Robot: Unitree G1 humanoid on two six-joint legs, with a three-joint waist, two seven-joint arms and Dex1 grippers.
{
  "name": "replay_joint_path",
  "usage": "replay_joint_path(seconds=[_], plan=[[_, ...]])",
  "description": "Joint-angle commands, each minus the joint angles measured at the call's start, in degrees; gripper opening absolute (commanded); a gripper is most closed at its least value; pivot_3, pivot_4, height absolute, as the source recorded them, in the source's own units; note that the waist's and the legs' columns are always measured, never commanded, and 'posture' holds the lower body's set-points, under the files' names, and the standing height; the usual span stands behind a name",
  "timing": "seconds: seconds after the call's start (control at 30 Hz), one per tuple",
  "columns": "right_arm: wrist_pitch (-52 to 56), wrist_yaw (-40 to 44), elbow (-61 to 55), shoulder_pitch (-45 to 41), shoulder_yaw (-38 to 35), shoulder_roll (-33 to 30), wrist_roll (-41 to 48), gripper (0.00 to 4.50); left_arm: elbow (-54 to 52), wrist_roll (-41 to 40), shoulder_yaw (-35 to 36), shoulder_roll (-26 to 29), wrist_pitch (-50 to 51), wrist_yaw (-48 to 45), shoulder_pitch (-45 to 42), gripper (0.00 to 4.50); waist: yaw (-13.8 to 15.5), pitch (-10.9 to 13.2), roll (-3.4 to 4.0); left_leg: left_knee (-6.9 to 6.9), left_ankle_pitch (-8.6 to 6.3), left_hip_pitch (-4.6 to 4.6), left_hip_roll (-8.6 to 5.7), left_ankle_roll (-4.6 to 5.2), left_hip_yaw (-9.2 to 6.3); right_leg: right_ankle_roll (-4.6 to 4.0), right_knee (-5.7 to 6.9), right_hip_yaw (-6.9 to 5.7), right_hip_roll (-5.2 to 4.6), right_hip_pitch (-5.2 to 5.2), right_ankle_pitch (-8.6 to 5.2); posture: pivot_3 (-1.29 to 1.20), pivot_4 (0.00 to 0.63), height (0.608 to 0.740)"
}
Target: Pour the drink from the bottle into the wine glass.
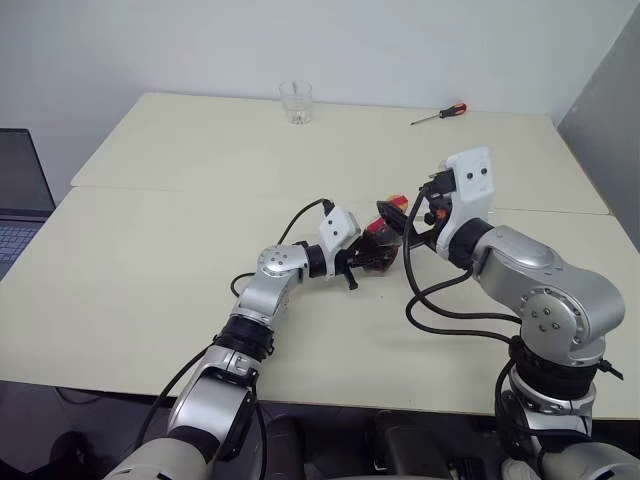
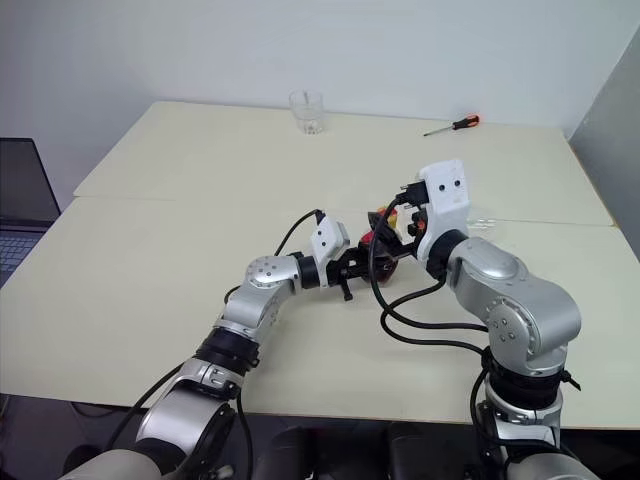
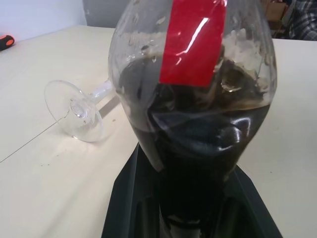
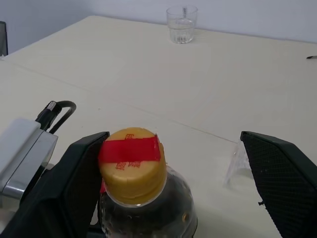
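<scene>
Head view: the left gripper is clamped on the bottle at the middle of the pale worktop, forearm reaching level toward two o'clock. The right gripper comes in from four o'clock, wrist bent, its white housing up, jaws spread wide at the bottle's yellow cap. A clear tumbler stands at twelve o'clock by the far edge, a red-handled screwdriver lies at one o'clock, and a laptop sits off the worktop at nine o'clock.

Left wrist view: the bottle fills the frame between the black fingers, dark drink in its lower half, a strip of plain red tape down its side with no lettering that can be read. Beyond it the wine glass lies tipped on its side, foot toward the camera.

Right wrist view: the cap sits between the two open fingers, nearer one than the other, a red band across its top with small characters too faint to read. The tumbler stands far behind.
</scene>
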Motion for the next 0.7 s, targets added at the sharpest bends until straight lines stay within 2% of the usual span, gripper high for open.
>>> replay_joint_path(seconds=[0.03, 0.13, 0.47, 0.5, 0.57, 0.7], plan=[[-0.1, 0.3, -2.9, 0.3, -2.9, -0.5, 0.8, 4.5, -2.6, -0.6, 0.7, 0.0, -1.6, 0.0, -1.3, 0.63, 0.0, 0.0, 0.0, 0.0, 0.0, 0.0, 0.0, 0.0, 0.0, 0.0, 0.0, 0.01, 0.0, 0.0, 0.0, 0.0, 0.15, 0.74], [0.0, 0.7, -3.5, 0.4, -3.7, 0.3, 1.9, 3.92, -2.5, -0.5, 0.7, 0.0, -1.7, 0.0, -1.4, 0.63, 0.0, 0.0, 0.0, 0.0, 0.0, 0.0, 0.0, 0.0, 0.0, 0.0, 0.0, 0.01, 0.0, 0.0, 0.0, 0.0, 0.15, 0.74], [0.1, 0.8, -4.9, 0.8, -4.6, 2.4, 5.3, 0.38, -2.8, -0.5, 0.7, 0.3, -1.5, -0.1, -1.2, 0.63, 0.0, 0.0, 0.0, 0.0, 0.0, 0.0, 0.0, 0.0, -0.01, 0.0, 0.0, 0.01, 0.0, 0.01, 0.0, 0.0, 0.15, 0.74], [0.1, 0.8, -4.9, 0.8, -4.7, 2.4, 5.5, 0.16, -2.8, -0.5, 0.7, 0.3, -1.5, -0.1, -1.2, 0.63, 0.0, 0.0, 0.0, 0.0, 0.0, 0.0, 0.0, 0.0, -0.01, 0.0, 0.01, 0.0, 0.0, 0.0, 0.0, 0.0, 0.15, 0.74], [0.0, 1.0, -4.9, 0.9, -4.9, 2.2, 5.7, 0.0, -2.9, -0.6, 0.6, 0.4, -1.4, 0.0, -1.2, 0.63, 0.0, 0.0, 0.0, 0.0, 0.0, 0.01, 0.0, 0.0, -0.01, 0.0, 0.01, 0.0, 0.0, 0.0, 0.0, 0.0, 0.15, 0.74], [-0.5, 1.5, -4.2, 0.7, -5.3, 1.4, 5.8, 0.0, -2.8, -0.6, 0.7, 0.4, -1.4, 0.0, -1.2, 0.63, 0.0, 0.0, 0.0, 0.0, 0.0, 0.0, 0.0, 0.0, -0.01, 0.0, 0.0, 0.0, 0.0, 0.01, 0.0, 0.0, 0.15, 0.74]])
